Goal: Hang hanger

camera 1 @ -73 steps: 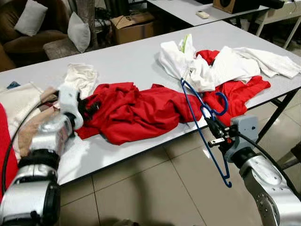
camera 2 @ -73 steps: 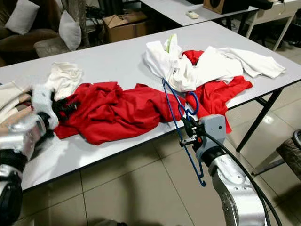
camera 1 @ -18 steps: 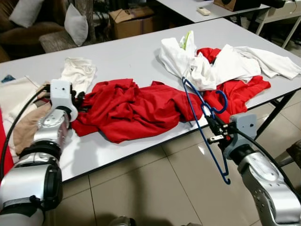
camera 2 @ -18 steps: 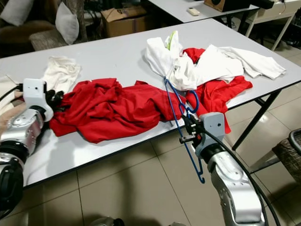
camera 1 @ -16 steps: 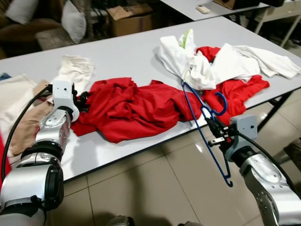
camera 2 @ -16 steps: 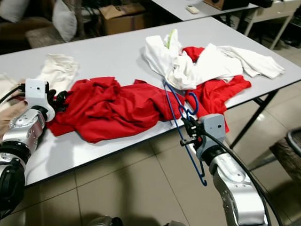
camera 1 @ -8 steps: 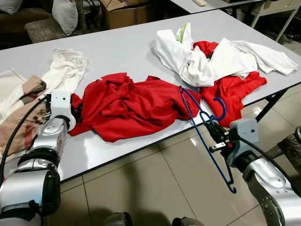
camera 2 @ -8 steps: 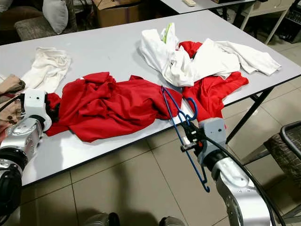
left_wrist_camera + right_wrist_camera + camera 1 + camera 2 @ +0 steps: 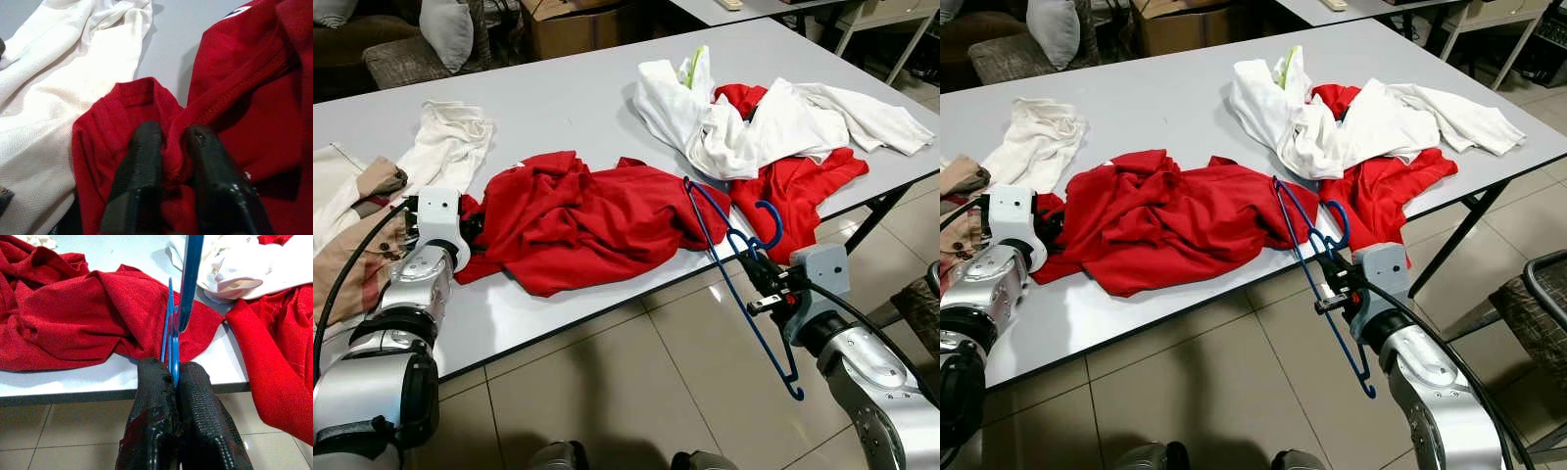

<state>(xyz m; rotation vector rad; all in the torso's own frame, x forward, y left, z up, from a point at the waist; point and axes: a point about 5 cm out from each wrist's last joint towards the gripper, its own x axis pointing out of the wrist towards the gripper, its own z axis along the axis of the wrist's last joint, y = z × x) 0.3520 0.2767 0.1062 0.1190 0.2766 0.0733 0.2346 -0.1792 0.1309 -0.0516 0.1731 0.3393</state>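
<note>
Two grippers: both clamped.
Right gripper [image 9: 173, 377]: fingers pinched on blue hanger [image 9: 736, 269], just off the table [image 9: 558, 103] edge.
Left gripper [image 9: 168, 147]: closed on red shirt [image 9: 578, 215] on the table.

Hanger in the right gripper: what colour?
Blue. The hanger is thin blue wire, clamped by the right gripper; clearest in the left eye view.

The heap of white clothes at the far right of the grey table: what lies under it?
Under the heap of white clothes a red garment sticks out toward the grey table edge. How far it reaches beneath is covered.
</note>
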